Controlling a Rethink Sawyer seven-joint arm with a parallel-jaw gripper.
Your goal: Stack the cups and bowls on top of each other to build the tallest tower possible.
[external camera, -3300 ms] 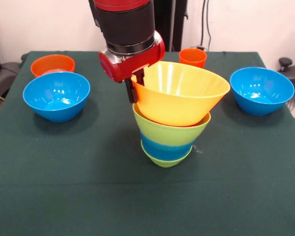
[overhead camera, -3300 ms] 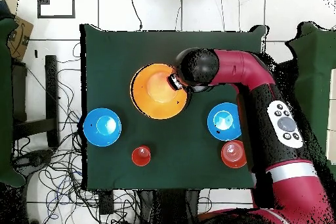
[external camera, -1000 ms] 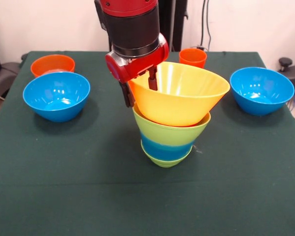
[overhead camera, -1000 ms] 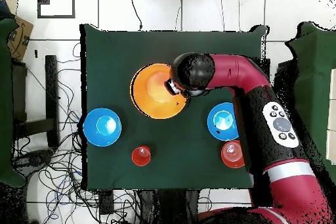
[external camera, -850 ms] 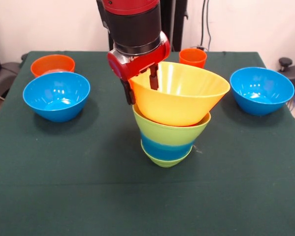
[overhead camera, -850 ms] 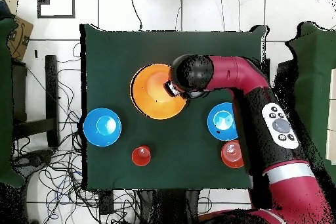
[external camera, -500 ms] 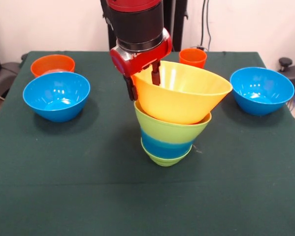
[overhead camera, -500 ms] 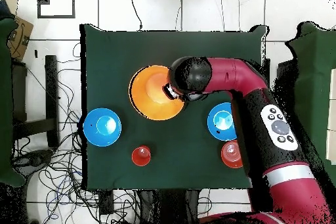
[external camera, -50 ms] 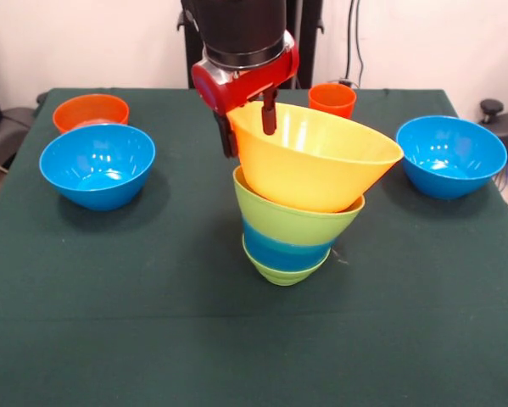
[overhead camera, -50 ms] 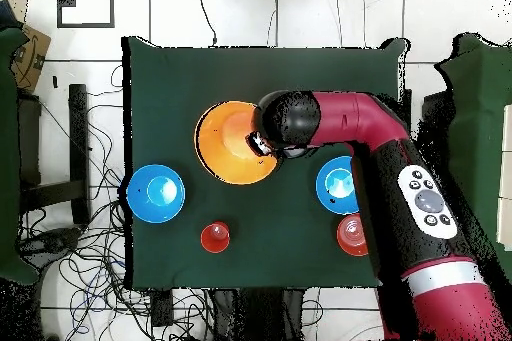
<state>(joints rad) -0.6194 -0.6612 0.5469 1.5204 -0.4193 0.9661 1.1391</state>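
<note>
While the claw (external camera, -50 ms: 247, 127) straddles the left rim of the yellow bowl (external camera, -50 ms: 317, 161), one finger inside and one outside and open wide around that rim, the bowl sits tilted at the centre of the front view, its left edge raised and its right side low against the lime bowl (external camera, -50 ms: 292, 219) beneath. Together with the blue band (external camera, -50 ms: 283, 253) and small green bowl (external camera, -50 ms: 279, 271) at the base, these make the tower (external camera, -50 ms: 292, 229), standing mid-worktop (external camera, -50 ms: 152, 339).

The main risk, as I judge it, lies in a one-sided grip. A pull upward on one edge could lever the yellow bowl against the lime one and drag or tip the whole column, whose foot is much narrower than its top. If the bowls are wedged together, the lower ones may lift and then drop. Backing away while the bowl is slanted could leave it crooked or let it slide off to the right.

Round about stand a blue bowl (external camera, -50 ms: 97, 163) and an orange bowl (external camera, -50 ms: 90, 110) at upper left, another blue bowl (external camera, -50 ms: 450, 154) at right, and an orange cup (external camera, -50 ms: 332, 98) behind the tower. A sideways swing might knock the cup. From overhead the arm (overhead camera, -50 ms: 400, 187) hides much of the rim near the claw, so the fingers' depth is unclear.
</note>
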